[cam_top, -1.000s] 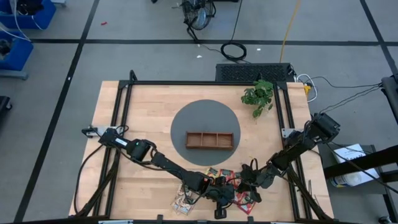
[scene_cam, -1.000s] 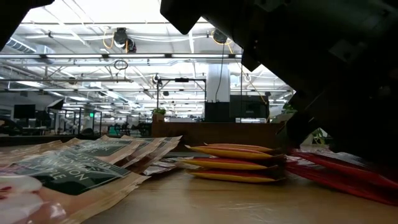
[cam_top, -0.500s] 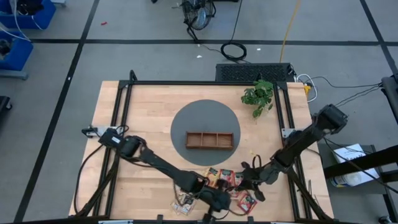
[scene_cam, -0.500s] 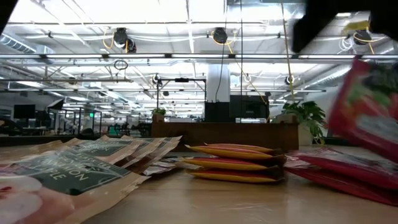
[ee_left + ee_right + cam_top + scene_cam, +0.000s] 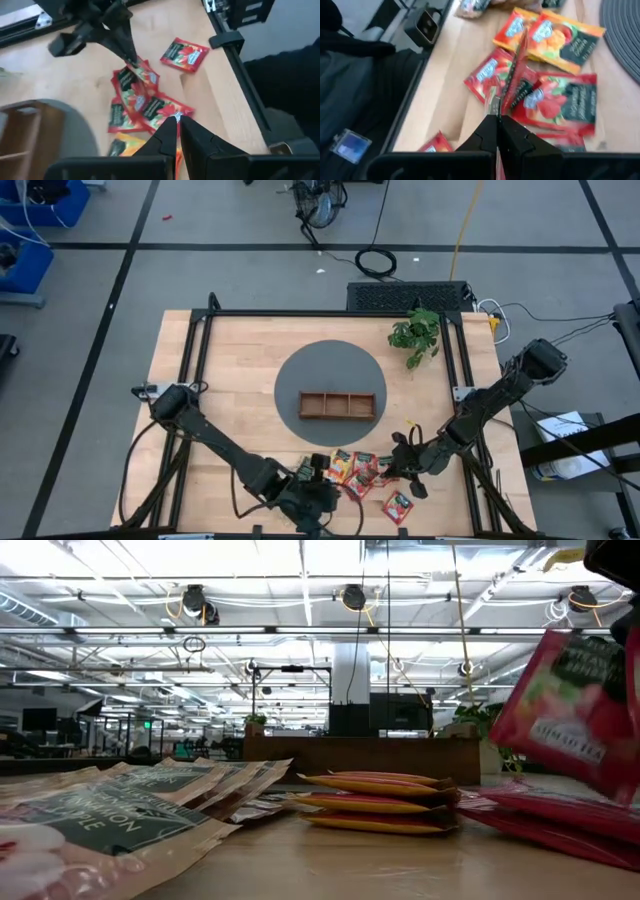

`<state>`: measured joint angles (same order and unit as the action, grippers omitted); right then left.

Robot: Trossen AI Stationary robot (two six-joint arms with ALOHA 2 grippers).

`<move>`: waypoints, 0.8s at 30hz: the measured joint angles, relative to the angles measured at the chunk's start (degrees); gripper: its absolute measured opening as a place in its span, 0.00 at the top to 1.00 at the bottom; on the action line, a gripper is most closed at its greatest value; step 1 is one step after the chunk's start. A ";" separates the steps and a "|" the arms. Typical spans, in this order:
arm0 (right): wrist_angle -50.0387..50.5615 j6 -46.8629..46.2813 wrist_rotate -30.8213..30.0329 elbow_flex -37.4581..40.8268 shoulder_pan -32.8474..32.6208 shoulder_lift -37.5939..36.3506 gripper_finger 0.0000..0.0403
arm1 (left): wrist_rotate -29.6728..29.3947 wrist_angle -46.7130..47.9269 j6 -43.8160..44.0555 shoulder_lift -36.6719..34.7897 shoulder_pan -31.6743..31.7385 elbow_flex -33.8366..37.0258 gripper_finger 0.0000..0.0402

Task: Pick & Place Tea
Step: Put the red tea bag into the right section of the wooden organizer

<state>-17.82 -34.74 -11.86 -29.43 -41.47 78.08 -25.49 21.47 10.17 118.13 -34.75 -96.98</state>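
In the low view a red tea packet (image 5: pixel 575 705) is being cut off by the right edge of the frame, and the tool holding it is only partly in view. In the high view, at the bottom centre, the left arm is covering the pale packets (image 5: pixel 300 480). Labels on the orange packets (image 5: pixel 375 802) are not showing in the low view, only their edges.

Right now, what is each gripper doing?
Left gripper: looks closed and empty, above the tea pile.
Right gripper: closed on a red tea packet, lifted off the table.
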 joint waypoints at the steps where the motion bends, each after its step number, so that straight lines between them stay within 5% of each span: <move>1: -0.86 0.67 0.04 -0.09 0.19 0.33 1.00 | 0.31 -4.31 0.05 0.02 0.47 2.21 0.92; 10: 3.29 7.11 1.54 -3.95 0.21 2.56 1.00 | 3.60 -15.42 1.37 0.08 5.63 10.14 0.89; 24: 3.04 13.71 -1.77 -8.26 1.09 5.51 1.00 | 9.60 -20.51 4.13 0.44 8.51 11.59 0.51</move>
<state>-14.79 -21.04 -13.63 -37.69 -40.38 83.59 -15.89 0.96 14.30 118.56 -26.24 -85.38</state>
